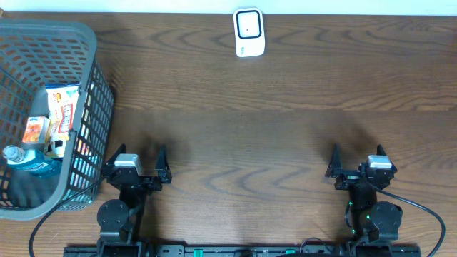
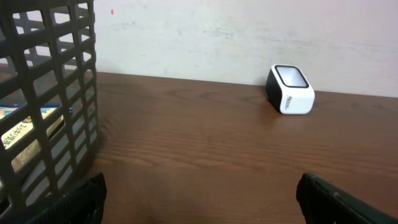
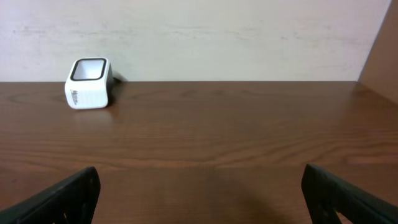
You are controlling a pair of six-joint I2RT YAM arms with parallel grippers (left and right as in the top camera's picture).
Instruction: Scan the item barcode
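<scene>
Scanner (image 1: 249, 32): upright at the table's (image 1: 285, 143) far edge, near centre.
Basket (image 1: 91, 43): left edge, holding items (image 1: 61, 111).
Left jaws: wide open, empty.
Right jaws: wide open, empty.

A dark brown wood-grain tabletop (image 1: 271, 143) fills most of the overhead view, its grain running in long wavy bands from side to side. At its left end stands a grey plastic basket (image 1: 96, 128) with lattice walls and a solid rim, partly cut off by the frame edge. Along the far edge of the tabletop rises a pale, slightly scuffed wall (image 2: 217, 31). In the right wrist view a brown panel (image 3: 384, 56) meets that wall at the far right corner.
</scene>
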